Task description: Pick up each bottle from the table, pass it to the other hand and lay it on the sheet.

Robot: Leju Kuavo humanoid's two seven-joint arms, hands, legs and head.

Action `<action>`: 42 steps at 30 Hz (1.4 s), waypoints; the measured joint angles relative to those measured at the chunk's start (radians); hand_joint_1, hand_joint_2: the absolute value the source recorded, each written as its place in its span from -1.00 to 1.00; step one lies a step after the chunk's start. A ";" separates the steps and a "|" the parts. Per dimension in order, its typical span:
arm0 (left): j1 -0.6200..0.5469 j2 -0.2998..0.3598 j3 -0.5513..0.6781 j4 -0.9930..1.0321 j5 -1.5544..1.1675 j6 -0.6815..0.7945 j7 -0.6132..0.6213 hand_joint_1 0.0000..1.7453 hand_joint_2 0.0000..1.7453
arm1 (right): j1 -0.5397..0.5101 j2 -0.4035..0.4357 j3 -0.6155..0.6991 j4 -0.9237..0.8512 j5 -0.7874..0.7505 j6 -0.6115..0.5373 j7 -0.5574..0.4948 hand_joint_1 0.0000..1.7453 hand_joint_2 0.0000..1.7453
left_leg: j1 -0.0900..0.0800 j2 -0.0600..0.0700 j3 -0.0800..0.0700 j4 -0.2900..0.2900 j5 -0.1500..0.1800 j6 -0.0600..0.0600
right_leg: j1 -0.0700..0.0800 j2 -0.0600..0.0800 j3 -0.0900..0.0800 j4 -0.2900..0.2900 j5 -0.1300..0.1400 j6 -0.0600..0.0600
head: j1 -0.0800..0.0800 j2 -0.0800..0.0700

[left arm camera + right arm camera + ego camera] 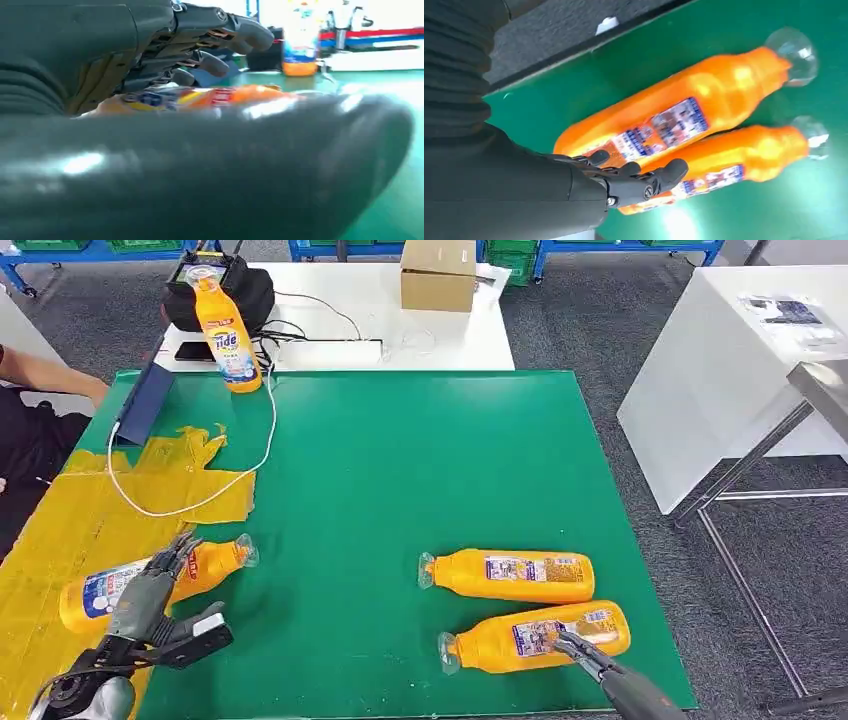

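Head view: left hand [150, 600] is sitting over a bottle [150, 580] that's lying on the yellow sheet [60, 530], fingers draped across it, thumb spread out to the side; can't tell if it's gripping or letting go. Right hand [590, 655] is reaching twd the near bottle [540, 635] on the green mat [400, 470], fingertips at its label. That bottle's long axis is running left-right, cap twd the left arm, w/ a second bottle [510, 575] lying just beyond.

Left wrist view: fingers [220, 35] are arching over the bottle's orange body [210, 97], thumb apart from them.

Right wrist view: fingers [644, 180] are hanging spread, holding nothing, over the two bottles lying side by side. Right hand is clearly nearer for the next pick.
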State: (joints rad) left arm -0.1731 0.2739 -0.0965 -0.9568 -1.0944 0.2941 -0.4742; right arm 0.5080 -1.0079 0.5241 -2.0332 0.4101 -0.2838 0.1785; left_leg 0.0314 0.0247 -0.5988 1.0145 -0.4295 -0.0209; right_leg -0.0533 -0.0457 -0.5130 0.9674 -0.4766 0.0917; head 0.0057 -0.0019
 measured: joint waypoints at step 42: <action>0.078 -0.135 0.175 -0.285 0.611 -0.473 -0.156 -1.00 1.00 | -0.195 0.304 -0.206 0.342 0.368 0.417 -0.075 -1.00 1.00 | 0.000 0.003 -0.004 0.000 -0.001 0.000 | 0.000 0.003 -0.007 0.000 0.000 0.000 | 0.000 0.000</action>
State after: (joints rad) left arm -0.0949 0.1385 0.0782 -1.2417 -0.4837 -0.1785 -0.6306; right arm 0.3127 -0.7034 0.3177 -1.6911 0.7778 0.1334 0.1037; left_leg 0.0316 0.0274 -0.6027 1.0148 -0.4302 -0.0212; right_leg -0.0531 -0.0430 -0.5196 0.9675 -0.4767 0.0921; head 0.0061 -0.0019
